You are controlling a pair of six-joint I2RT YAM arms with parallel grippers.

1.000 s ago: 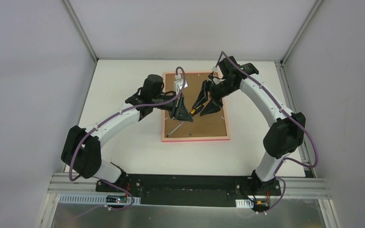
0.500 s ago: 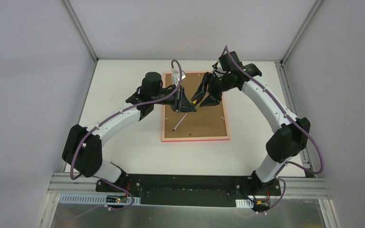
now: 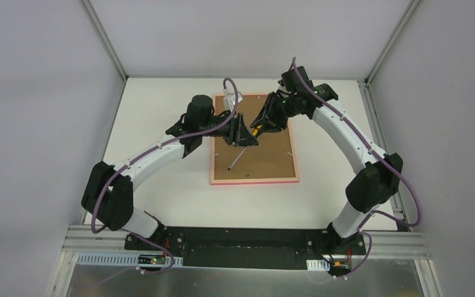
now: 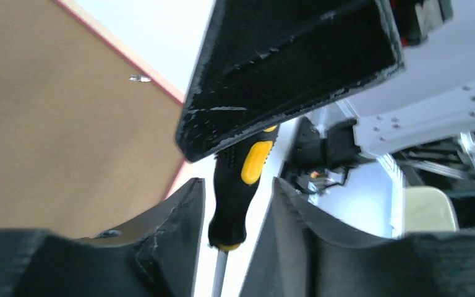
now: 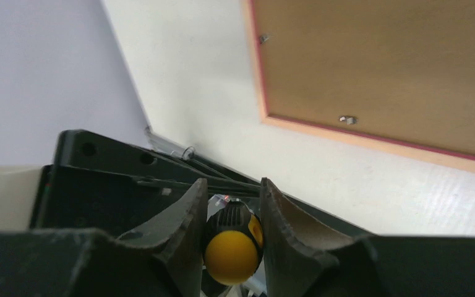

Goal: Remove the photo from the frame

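The pink frame [image 3: 253, 181] lies face down, its brown back board [image 3: 269, 158] up. The photo is hidden under that board. A screwdriver [image 3: 236, 159] with a black and yellow handle hangs tip-down over the board between both grippers. My right gripper [image 3: 261, 127] is shut on the handle's yellow butt end [image 5: 232, 253], which fills the gap between its fingers. My left gripper [image 4: 237, 180] straddles the lower handle [image 4: 235, 204], with a gap showing on each side, so it is open. Small metal tabs [image 5: 346, 119] sit along the board's edge.
White table [image 3: 161, 185] surrounds the frame, enclosed by grey walls and aluminium rails [image 3: 105, 40]. Both arm bases stand on the black plate at the near edge [image 3: 247, 244]. Purple cables loop off each wrist [image 3: 227, 86].
My right gripper has swung in onto the screwdriver handle and shut on it. My left gripper moved the tool toward the frame's far part, then its jaws eased apart.
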